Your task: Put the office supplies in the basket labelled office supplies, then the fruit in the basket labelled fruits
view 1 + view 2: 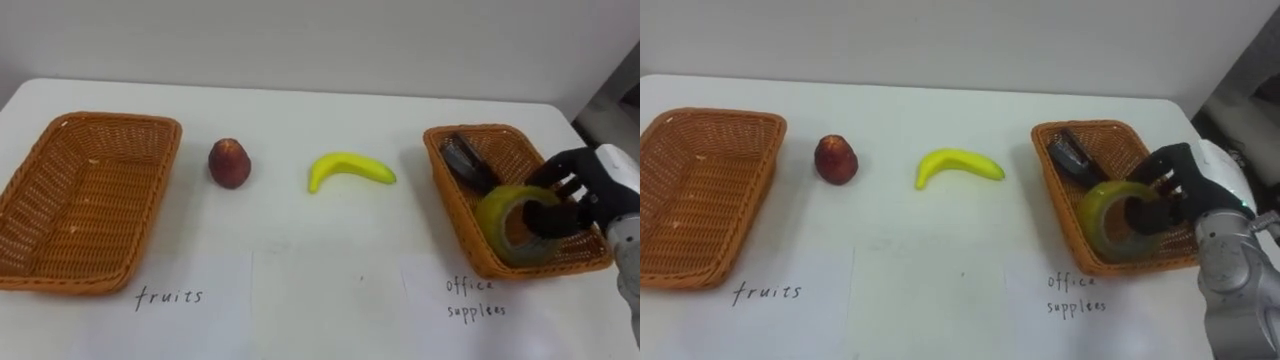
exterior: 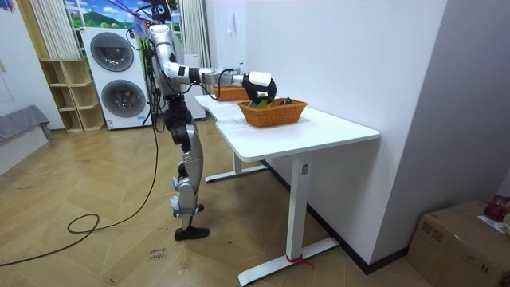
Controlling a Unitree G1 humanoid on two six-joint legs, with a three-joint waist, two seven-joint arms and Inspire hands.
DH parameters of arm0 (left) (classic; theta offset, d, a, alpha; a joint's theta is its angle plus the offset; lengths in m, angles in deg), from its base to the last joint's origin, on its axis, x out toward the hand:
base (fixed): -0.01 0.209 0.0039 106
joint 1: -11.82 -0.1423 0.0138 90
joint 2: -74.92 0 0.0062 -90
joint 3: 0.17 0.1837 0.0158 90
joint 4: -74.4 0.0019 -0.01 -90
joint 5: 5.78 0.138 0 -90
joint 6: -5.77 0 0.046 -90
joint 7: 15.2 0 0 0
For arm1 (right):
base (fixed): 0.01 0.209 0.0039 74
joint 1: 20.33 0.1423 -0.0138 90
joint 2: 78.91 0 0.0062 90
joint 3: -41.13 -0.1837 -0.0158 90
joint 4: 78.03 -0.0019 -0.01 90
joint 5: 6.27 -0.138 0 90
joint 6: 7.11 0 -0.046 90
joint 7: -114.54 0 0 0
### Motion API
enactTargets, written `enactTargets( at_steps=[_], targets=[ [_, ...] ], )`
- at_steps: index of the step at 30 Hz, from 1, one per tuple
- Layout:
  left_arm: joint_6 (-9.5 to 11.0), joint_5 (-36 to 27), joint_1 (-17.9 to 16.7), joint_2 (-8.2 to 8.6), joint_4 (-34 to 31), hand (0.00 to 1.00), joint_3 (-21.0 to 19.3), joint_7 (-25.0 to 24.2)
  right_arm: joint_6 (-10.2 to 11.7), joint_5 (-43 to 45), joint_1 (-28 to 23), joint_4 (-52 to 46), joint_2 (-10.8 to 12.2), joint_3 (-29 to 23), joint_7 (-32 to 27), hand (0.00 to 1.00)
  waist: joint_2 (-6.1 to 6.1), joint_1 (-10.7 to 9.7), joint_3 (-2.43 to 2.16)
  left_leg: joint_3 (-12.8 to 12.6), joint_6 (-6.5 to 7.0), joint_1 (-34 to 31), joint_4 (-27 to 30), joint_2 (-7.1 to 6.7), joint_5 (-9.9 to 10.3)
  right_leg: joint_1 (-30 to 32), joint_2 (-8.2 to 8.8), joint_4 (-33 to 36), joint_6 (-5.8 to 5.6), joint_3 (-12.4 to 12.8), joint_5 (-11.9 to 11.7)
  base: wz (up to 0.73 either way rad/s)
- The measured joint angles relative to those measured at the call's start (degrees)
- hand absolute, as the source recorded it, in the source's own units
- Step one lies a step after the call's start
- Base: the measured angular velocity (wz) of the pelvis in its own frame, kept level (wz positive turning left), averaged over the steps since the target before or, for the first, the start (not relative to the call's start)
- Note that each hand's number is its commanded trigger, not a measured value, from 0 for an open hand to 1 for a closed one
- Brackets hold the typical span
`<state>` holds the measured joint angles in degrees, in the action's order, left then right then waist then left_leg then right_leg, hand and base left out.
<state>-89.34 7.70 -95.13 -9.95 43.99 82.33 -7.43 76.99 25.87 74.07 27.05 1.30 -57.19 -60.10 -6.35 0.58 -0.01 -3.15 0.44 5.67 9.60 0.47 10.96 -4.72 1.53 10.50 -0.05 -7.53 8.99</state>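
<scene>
The robot stands in the upper left of the frame beside a white table [image 2: 319,131]. Its right hand [image 2: 260,82] holds a yellowish thing [image 2: 256,102] over a brown basket [image 2: 275,114] at upper centre.

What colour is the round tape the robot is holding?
The tape roll is yellowish green with a brown core, clearest in the left eye view.

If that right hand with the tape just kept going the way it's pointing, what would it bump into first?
Probably the basket's left wall: the right hand, fingers curled round the tape roll, points leftward across the basket. The dark tool lies farther back; depth is unclear.
</scene>
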Motion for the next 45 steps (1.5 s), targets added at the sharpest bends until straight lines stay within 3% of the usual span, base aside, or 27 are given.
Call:
enactTargets(
  at_steps=[23, 30, 45],
  targets=[
    [0.01, -0.03, -0.01, 0.04, -0.59, 0.00, 0.00, 0.00, 0.00, 0.71, 0.01, -0.04, 0.01, -0.02, 1.73, 0.00, 0.02, 0.12, 0.04, 0.03, 0.00, -0.14, -0.06, -0.01, 0.00, -0.07, 0.00, -0.06, -0.01, -0.07, 0.01, 0.00],
    [0.16, -0.46, 1.45, 0.04, -0.47, 0.00, 0.70, 0.81, 0.06, -0.79, 0.10, -0.20, 0.01, -0.02, 1.63, 0.00, -0.42, 1.22, 0.31, 0.02, 0.00, -0.12, -0.09, -0.01, 0.01, -0.08, -0.07, -0.03, -0.03, 0.52, 0.02, 0.00],
    [0.22, -0.47, 1.93, -0.01, -0.49, 0.00, 0.98, 1.52, 0.11, -3.69, 3.64, -10.74, -0.01, -0.19, -1.51, 0.00, -0.87, 1.47, 0.21, 0.17, 0.01, -0.31, -0.23, 0.01, 0.01, -0.01, -0.02, 0.04, -0.06, -0.37, 0.05, 0.01]
  ],
)
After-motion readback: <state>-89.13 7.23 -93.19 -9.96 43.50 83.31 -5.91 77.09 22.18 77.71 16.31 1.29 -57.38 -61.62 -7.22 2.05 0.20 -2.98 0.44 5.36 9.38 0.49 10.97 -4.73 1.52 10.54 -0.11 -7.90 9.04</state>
